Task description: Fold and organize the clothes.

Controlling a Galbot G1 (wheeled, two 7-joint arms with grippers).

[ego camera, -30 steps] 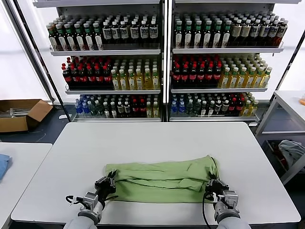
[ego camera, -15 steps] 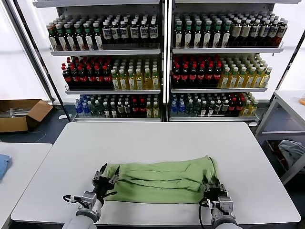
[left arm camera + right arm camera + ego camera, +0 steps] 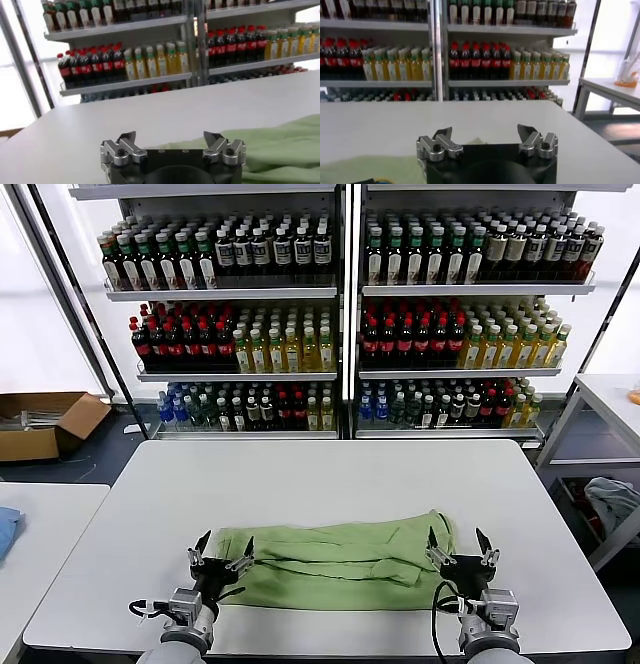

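White bench [image 3: 300,484] carries one light green shirt [image 3: 340,562], folded into a long band lying crosswise near the front edge, plain side up, no logo visible. Layers are loose: a ridge runs along the middle and the right end bunches up higher than the left.

Left hand [image 3: 221,561] sits at the shirt's left end, fingers spread wide, nothing between them; the left wrist view shows green fabric [image 3: 280,145] just beyond the open fingertips, not pinched. Right hand [image 3: 461,550] is at the right end, released too, jaws wide, empty in the right wrist view [image 3: 486,140], with cloth showing off to one side.

Risks, my read:
- Band sits near the front edge, so a drag toward the robot could pull the hem off the bench.
- Loose top layer could spring back or slide if either hand brushes it while moving, undoing the fold.
- Bunched right end makes a clean corner pinch hard; the right hand might catch several layers, or only the top one, and skew the next fold.
- Uneven pickup by the two hands would twist the band.

Drink shelves [image 3: 345,314] behind are well apart, no hazard.
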